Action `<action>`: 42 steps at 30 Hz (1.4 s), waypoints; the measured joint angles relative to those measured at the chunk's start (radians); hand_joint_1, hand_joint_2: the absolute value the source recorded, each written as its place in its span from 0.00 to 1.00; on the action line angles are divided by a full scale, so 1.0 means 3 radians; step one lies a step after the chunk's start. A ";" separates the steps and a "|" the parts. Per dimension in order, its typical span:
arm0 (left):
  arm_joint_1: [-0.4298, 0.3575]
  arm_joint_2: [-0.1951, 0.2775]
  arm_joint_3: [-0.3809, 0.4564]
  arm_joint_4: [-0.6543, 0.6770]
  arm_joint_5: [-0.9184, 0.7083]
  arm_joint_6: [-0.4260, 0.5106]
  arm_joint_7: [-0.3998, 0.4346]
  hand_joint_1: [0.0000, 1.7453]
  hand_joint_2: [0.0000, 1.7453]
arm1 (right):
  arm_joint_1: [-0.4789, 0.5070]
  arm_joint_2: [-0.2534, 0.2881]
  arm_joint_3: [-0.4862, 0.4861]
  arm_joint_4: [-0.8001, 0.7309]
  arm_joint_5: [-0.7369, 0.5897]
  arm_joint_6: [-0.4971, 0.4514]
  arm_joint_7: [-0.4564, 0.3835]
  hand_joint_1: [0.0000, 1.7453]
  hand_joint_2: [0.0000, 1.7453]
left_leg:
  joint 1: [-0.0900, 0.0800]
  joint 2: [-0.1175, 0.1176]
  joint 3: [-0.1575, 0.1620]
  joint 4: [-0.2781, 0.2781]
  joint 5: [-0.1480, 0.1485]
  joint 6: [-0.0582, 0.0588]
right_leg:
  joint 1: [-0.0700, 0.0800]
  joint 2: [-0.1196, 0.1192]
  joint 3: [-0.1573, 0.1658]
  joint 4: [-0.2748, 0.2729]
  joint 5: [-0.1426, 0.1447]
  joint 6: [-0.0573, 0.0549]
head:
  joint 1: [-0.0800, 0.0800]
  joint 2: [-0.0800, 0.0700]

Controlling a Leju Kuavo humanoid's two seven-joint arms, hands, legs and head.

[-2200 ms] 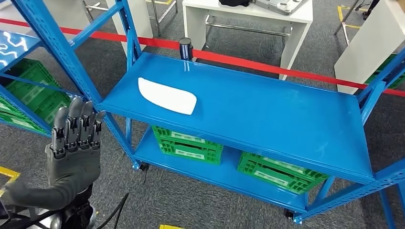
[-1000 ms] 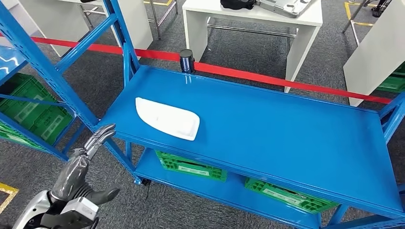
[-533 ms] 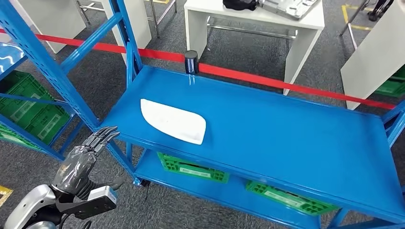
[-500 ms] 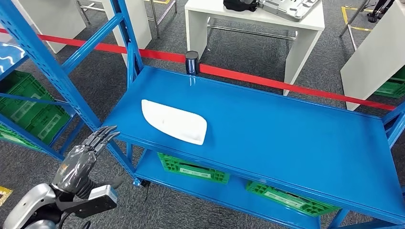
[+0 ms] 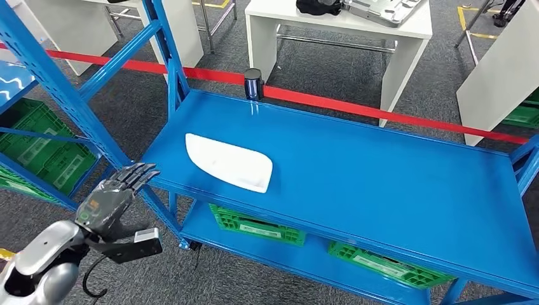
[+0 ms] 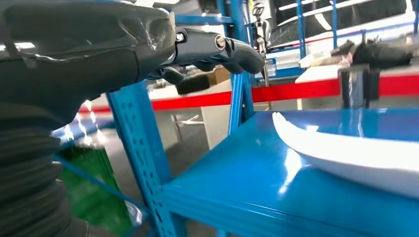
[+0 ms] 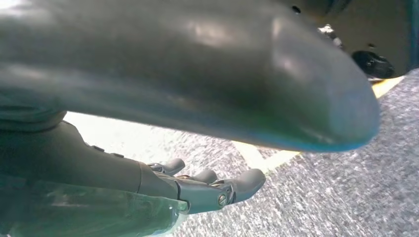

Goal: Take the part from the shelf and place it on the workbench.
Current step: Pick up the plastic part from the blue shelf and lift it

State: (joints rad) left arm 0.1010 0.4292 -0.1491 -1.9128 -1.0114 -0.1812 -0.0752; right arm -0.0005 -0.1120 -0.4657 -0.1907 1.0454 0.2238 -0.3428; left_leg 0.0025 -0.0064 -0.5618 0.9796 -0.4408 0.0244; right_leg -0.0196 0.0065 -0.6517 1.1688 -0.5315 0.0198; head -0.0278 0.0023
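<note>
While the white part (image 5: 229,162) lies flat on the top board of the blue shelf (image 5: 381,171), toward its left end and a little back from the front edge, wide bare blue surface stretches to its right and behind it. A dark cylindrical post (image 5: 253,84) stands at the shelf's rear edge, well apart from the part, with red tape (image 5: 381,112) strung from it at about shelf height. Blue perforated uprights (image 5: 70,95) rise just left of the shelf's front left corner, narrowing the room on that side. Green crates (image 5: 254,223) sit on the lower board. A white worktop (image 5: 343,19) stands past the tape. The left hand (image 5: 113,198) hovers off the shelf's front left corner, level with or slightly above the board's edge and clear of the part, its fingers (image 5: 138,173) released, stretched toward the shelf and holding nothing; the left wrist view shows the part's rim (image 6: 346,153) close ahead over the board. The right hand (image 7: 148,192) hangs above grey carpet, fingers loosely extended and empty.
</note>
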 joint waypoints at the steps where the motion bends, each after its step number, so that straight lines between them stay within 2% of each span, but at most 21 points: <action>1: -0.0068 0.0041 -0.0021 0.0083 -0.0058 -0.0004 -0.0014 0.00 1.00 | -0.0015 -0.0005 0.0019 0.0000 0.0022 0.0010 0.0002 0.00 0.00 | -0.0008 0.0000 -0.0004 0.0017 -0.0011 -0.0016 | 0.0001 -0.0004 0.0099 -0.0221 0.0090 0.0002 | -0.0001 0.0000; 3: -0.0329 0.0169 -0.0127 0.0358 -0.0197 -0.0013 -0.0059 0.00 1.00 | -0.0068 -0.0014 0.0084 -0.0014 0.0073 0.0053 0.0033 0.00 0.00 | -0.0015 0.0001 -0.0027 0.0072 -0.0049 -0.0065 | 0.0001 -0.0008 0.0248 -0.0541 0.0224 -0.0043 | -0.0005 0.0000; 5: -0.0672 0.0296 -0.0308 0.0712 -0.0282 -0.0021 -0.0093 0.00 1.00 | -0.0119 -0.0011 0.0171 -0.0053 0.0107 0.0102 0.0086 0.00 0.00 | 0.0002 0.0004 -0.0282 0.0596 -0.0282 -0.0131 | -0.0002 -0.0003 0.0254 -0.0539 0.0242 -0.0108 | -0.0012 0.0000; 7: -0.0869 0.0352 -0.0442 0.0938 -0.0319 -0.0027 -0.0093 0.00 1.00 | -0.0141 -0.0007 0.0230 -0.0082 0.0124 0.0123 0.0110 0.00 0.00 | 0.0017 0.0006 -0.0517 0.1057 -0.0433 -0.0163 | -0.0001 0.0001 0.0259 -0.0538 0.0244 -0.0133 | -0.0016 0.0000; 8: -0.0899 0.0355 -0.0470 0.0976 -0.0341 -0.0027 -0.0078 0.00 1.00 | -0.0142 -0.0006 0.0244 -0.0089 0.0131 0.0125 0.0110 0.00 0.00 | 0.0018 0.0006 -0.0480 0.0952 -0.0342 -0.0152 | 0.0004 0.0004 0.0263 -0.0538 0.0243 -0.0133 | -0.0016 0.0000; 11: -0.1038 0.0349 -0.0546 0.1091 -0.0433 0.0006 -0.0021 0.00 1.00 | -0.0162 0.0007 0.0304 -0.0119 0.0149 0.0156 0.0110 0.00 0.00 | -0.0001 0.0005 -0.0163 0.0262 -0.0027 -0.0077 | 0.0022 0.0011 0.0267 -0.0542 0.0242 -0.0130 | -0.0012 0.0000; 12: -0.1085 0.0340 -0.0570 0.1131 -0.0456 0.0024 -0.0011 0.00 1.00 | -0.0173 0.0011 0.0324 -0.0127 0.0152 0.0173 0.0112 0.00 0.00 | -0.0015 0.0007 -0.0099 0.0129 0.0004 -0.0055 | 0.0024 0.0011 0.0258 -0.0544 0.0246 -0.0124 | -0.0012 0.0000; 16: -0.1221 0.0253 -0.0674 0.1292 -0.0512 0.0054 0.0002 0.00 1.00 | -0.0200 0.0024 0.0396 -0.0154 0.0154 0.0225 0.0128 0.00 0.00 | -0.0020 0.0016 -0.0045 0.0008 0.0033 -0.0007 | 0.0025 0.0007 0.0231 -0.0539 0.0246 -0.0080 | -0.0012 0.0000; 18: -0.1285 0.0173 -0.0726 0.1359 -0.0528 0.0057 0.0008 0.00 1.00 | -0.0211 0.0026 0.0425 -0.0166 0.0148 0.0234 0.0136 0.00 0.00 | -0.0004 0.0022 -0.0019 -0.0050 0.0067 0.0021 | 0.0029 0.0003 0.0121 -0.0320 0.0140 -0.0083 | -0.0007 0.0000; 20: -0.1318 0.0080 -0.0777 0.1423 -0.0562 0.0069 0.0035 0.00 1.00 | -0.0218 0.0020 0.0454 -0.0171 0.0137 0.0235 0.0146 0.00 0.00 | -0.0009 0.0023 -0.0020 -0.0056 0.0072 0.0031 | 0.0026 0.0002 -0.0110 0.0138 -0.0036 -0.0095 | -0.0007 0.0000; 22: -0.1324 -0.0007 -0.0825 0.1485 -0.0623 0.0095 0.0072 0.00 1.00 | -0.0215 0.0017 0.0479 -0.0172 0.0121 0.0237 0.0154 0.00 0.00 | -0.0010 0.0022 -0.0022 -0.0054 0.0070 0.0031 | 0.0022 0.0001 -0.0260 0.0410 -0.0099 -0.0068 | -0.0007 0.0000; 23: -0.1332 -0.0047 -0.0846 0.1518 -0.0656 0.0110 0.0087 0.00 1.00 | -0.0214 0.0017 0.0491 -0.0172 0.0109 0.0238 0.0157 0.00 0.00 | -0.0010 0.0021 -0.0022 -0.0051 0.0069 0.0029 | 0.0016 0.0000 -0.0238 0.0344 -0.0049 -0.0038 | -0.0007 0.0000; 25: -0.1369 -0.0125 -0.0881 0.1582 -0.0713 0.0135 0.0101 0.00 1.00 | -0.0219 0.0015 0.0515 -0.0173 0.0082 0.0239 0.0161 0.00 0.00 | -0.0008 0.0017 -0.0025 -0.0030 0.0057 0.0014 | 0.0003 -0.0010 -0.0022 -0.0124 0.0142 0.0012 | -0.0006 0.0000; 27: -0.1436 -0.0195 -0.0909 0.1649 -0.0763 0.0150 0.0104 0.00 1.00 | -0.0226 0.0013 0.0541 -0.0178 0.0059 0.0237 0.0169 0.00 0.00 | -0.0022 0.0010 -0.0040 0.0008 0.0033 -0.0018 | 0.0003 -0.0018 0.0168 -0.0504 0.0274 -0.0002 | -0.0009 0.0000; 32: -0.1595 -0.0353 -0.0970 0.1814 -0.0872 0.0165 0.0112 0.00 1.00 | -0.0239 0.0023 0.0590 -0.0194 0.0023 0.0249 0.0197 0.00 0.00 | -0.0020 0.0012 -0.0096 0.0119 -0.0045 -0.0079 | -0.0009 -0.0012 0.0210 -0.0568 0.0309 -0.0096 | -0.0016 0.0000; 35: -0.1689 -0.0457 -0.1006 0.1942 -0.0945 0.0183 0.0110 0.00 1.00 | -0.0253 0.0034 0.0624 -0.0207 -0.0018 0.0266 0.0215 0.00 0.00 | 0.0005 0.0015 -0.0371 0.0701 -0.0333 -0.0134 | -0.0013 -0.0010 0.0214 -0.0570 0.0310 -0.0124 | -0.0024 0.0000; 37: -0.1716 -0.0529 -0.1029 0.2038 -0.0999 0.0197 0.0110 0.00 1.00 | -0.0256 0.0043 0.0641 -0.0211 -0.0051 0.0285 0.0227 0.00 0.00 | 0.0014 0.0015 -0.0541 0.1031 -0.0424 -0.0144 | -0.0010 -0.0009 0.0214 -0.0569 0.0308 -0.0126 | -0.0024 0.0000; 38: -0.1727 -0.0561 -0.1041 0.2083 -0.1024 0.0204 0.0110 0.00 1.00 | -0.0257 0.0048 0.0646 -0.0214 -0.0069 0.0293 0.0234 0.00 0.00 | 0.0015 0.0015 -0.0542 0.1014 -0.0376 -0.0139 | -0.0007 -0.0005 0.0216 -0.0569 0.0307 -0.0127 | -0.0024 0.0000; 39: -0.1744 -0.0590 -0.1055 0.2121 -0.1045 0.0210 0.0110 0.00 1.00 | -0.0258 0.0054 0.0650 -0.0216 -0.0086 0.0299 0.0240 0.00 0.00 | 0.0015 0.0015 -0.0474 0.0858 -0.0270 -0.0126 | -0.0004 -0.0001 0.0221 -0.0569 0.0306 -0.0127 | -0.0024 0.0000; 40: -0.1769 -0.0616 -0.1066 0.2154 -0.1061 0.0216 0.0109 0.00 1.00 | -0.0259 0.0061 0.0655 -0.0220 -0.0102 0.0303 0.0246 0.00 0.00 | 0.0012 0.0014 -0.0358 0.0609 -0.0138 -0.0104 | 0.0001 0.0004 0.0226 -0.0570 0.0306 -0.0126 | -0.0024 0.0000; 42: -0.1833 -0.0659 -0.1083 0.2219 -0.1084 0.0231 0.0098 0.00 1.00 | -0.0262 0.0080 0.0670 -0.0226 -0.0135 0.0303 0.0251 0.00 0.00 | -0.0005 0.0015 -0.0149 0.0185 0.0007 -0.0056 | 0.0016 0.0010 0.0224 -0.0571 0.0306 -0.0119 | -0.0022 0.0000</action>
State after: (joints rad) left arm -0.4490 0.2315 -0.4740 -1.2471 -1.3366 -0.1118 -0.0458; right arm -0.0790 -0.0879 -0.2647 -0.2584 1.0048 0.3146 -0.2673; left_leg 0.0011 -0.0020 -0.6064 1.0350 -0.4387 0.0077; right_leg -0.0149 0.0094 -0.5844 0.9975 -0.4397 -0.0159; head -0.0344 0.0023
